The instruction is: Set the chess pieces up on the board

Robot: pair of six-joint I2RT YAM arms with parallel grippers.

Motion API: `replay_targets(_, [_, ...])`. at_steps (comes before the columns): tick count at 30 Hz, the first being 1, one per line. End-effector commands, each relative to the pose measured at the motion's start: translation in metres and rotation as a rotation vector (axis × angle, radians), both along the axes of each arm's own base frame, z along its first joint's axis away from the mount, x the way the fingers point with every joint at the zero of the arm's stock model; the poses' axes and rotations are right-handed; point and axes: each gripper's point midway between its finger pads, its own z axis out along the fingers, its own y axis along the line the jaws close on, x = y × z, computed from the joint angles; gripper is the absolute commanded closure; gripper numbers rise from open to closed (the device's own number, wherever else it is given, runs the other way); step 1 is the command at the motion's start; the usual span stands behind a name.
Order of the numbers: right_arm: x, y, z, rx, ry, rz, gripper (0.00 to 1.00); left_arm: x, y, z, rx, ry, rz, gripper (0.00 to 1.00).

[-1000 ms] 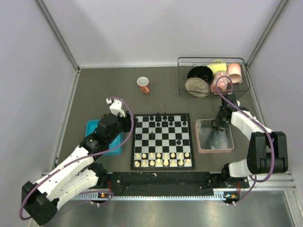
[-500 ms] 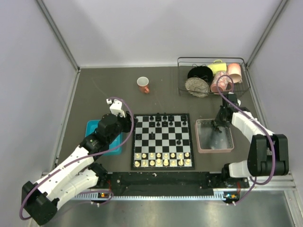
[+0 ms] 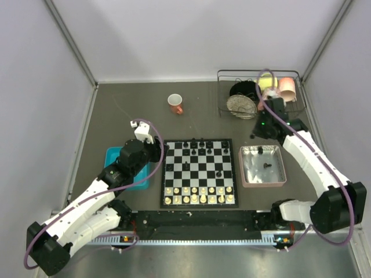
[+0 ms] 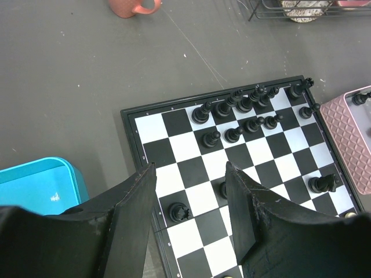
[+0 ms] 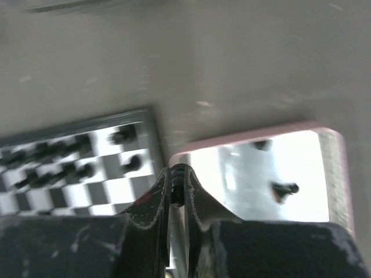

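**Board.** The board (image 3: 197,174) lies flat on the table, in front of the two arm bases. All positions below are given relative to it.

**Chess pieces.**
- Most of the black chess pieces (image 3: 200,147) stand on the two far rows of the board.
- One stray black piece (image 3: 218,173) stands alone right of the board's centre.
- One more black piece (image 4: 178,212) stands near the left edge.
- The cream pieces (image 3: 200,194) fill the two near rows.

**Left gripper.** The left gripper (image 4: 190,168) hangs over the left edge of the board. Its fingers are spread and grasp nothing. The piece near the left edge stands on the squares beneath them.

**Right gripper.** The right gripper (image 5: 177,174) sits off the far right corner of the board, over bare table. Its fingers are pressed together on a small dark piece (image 5: 177,194). Motion blur hides the shape of that piece.

**Other items.**
- A pink tray (image 3: 262,185) lies just beside the right edge of the board and holds two loose black pieces (image 3: 266,166).
- A teal tray (image 3: 111,155) lies off the left edge, partly under the left arm.
- An orange cup (image 3: 175,104) stands beyond the far edge.
- A wire rack (image 3: 223,87) stands beyond the far right corner.
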Motion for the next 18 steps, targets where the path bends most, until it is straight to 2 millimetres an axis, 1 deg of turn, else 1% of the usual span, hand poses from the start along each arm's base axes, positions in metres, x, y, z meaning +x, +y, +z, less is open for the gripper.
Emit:
replay_targets(1, [0.009,0.085,0.045,0.028,-0.079,0.246,1.00,0.002,-0.003,0.007,-0.032,-0.021,-0.009,0.44])
replay_targets(2, [0.012,0.100,0.038,0.034,-0.052,0.281,1.00,0.002,-0.003,0.007,-0.031,-0.021,-0.004,0.44])
replay_targets(3, [0.018,0.112,0.047,0.042,-0.070,0.304,1.00,0.002,-0.003,0.008,-0.034,-0.023,-0.004,0.44])
replay_targets(4, [0.015,0.130,0.044,0.030,-0.062,0.354,1.00,0.002,-0.002,0.007,-0.033,-0.022,-0.002,0.44])
replay_targets(5, [0.021,0.140,0.040,0.017,-0.050,0.373,1.00,0.002,-0.002,0.007,-0.033,-0.022,-0.002,0.44])
replay_targets(8, [0.024,0.158,0.028,0.002,-0.017,0.408,1.00,0.002,-0.002,0.008,-0.030,-0.024,-0.002,0.44])
replay_targets(9, [0.025,0.161,0.016,-0.008,0.013,0.410,1.00,0.002,-0.001,0.008,-0.029,-0.025,0.001,0.44])
replay_targets(11, [0.024,0.168,0.004,-0.018,0.041,0.426,1.00,0.002,0.000,0.007,-0.028,-0.023,0.003,0.44])
replay_targets(12, [0.024,0.170,-0.005,-0.029,0.061,0.431,1.00,0.002,0.000,0.006,-0.027,-0.022,0.004,0.44])
replay_targets(14, [0.022,0.173,-0.016,-0.045,0.085,0.439,1.00,0.002,-0.001,0.007,-0.029,-0.024,0.001,0.44])
replay_targets(15, [0.022,0.173,-0.024,-0.053,0.107,0.440,1.00,0.002,-0.001,0.007,-0.030,-0.024,0.000,0.44])
replay_targets(18, [0.019,0.175,-0.035,-0.055,0.131,0.444,1.00,0.002,-0.002,0.006,-0.028,-0.021,-0.002,0.44])
